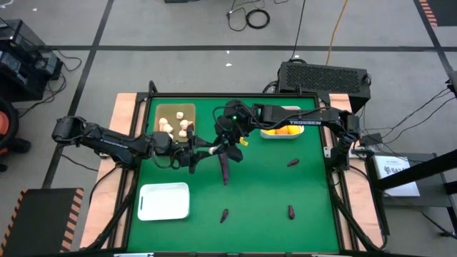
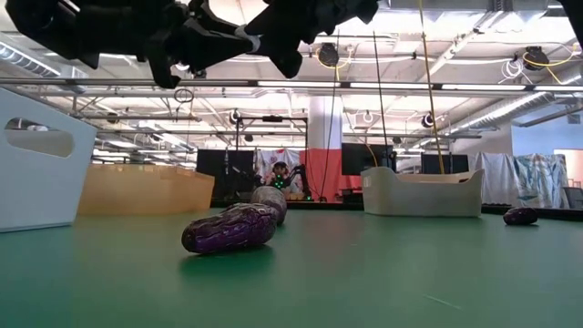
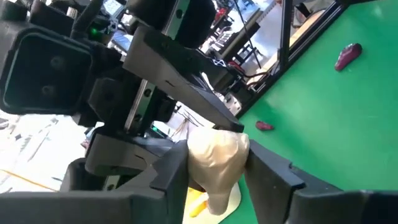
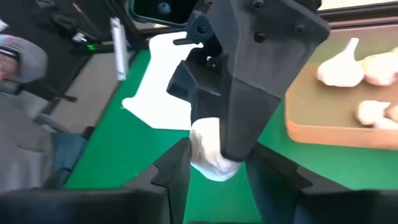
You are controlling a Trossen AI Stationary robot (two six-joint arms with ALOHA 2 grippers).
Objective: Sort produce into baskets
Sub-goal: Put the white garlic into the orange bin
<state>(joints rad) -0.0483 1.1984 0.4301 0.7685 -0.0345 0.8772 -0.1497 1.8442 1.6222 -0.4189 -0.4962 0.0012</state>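
The green table (image 1: 271, 193) holds a wooden tray (image 1: 176, 121) with garlic inside, an empty white tray (image 1: 164, 200) and a white tray (image 1: 282, 130) with oranges; both arms meet above the middle; the left gripper (image 3: 214, 177) and the right gripper (image 4: 211, 168) both pinch one garlic bulb (image 3: 214, 155); a long eggplant (image 1: 225, 165) lies just below them.

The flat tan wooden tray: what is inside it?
Several cream-white garlic bulbs lie inside the flat tan wooden tray. The left gripper covers its near corner, so anything there is hidden.
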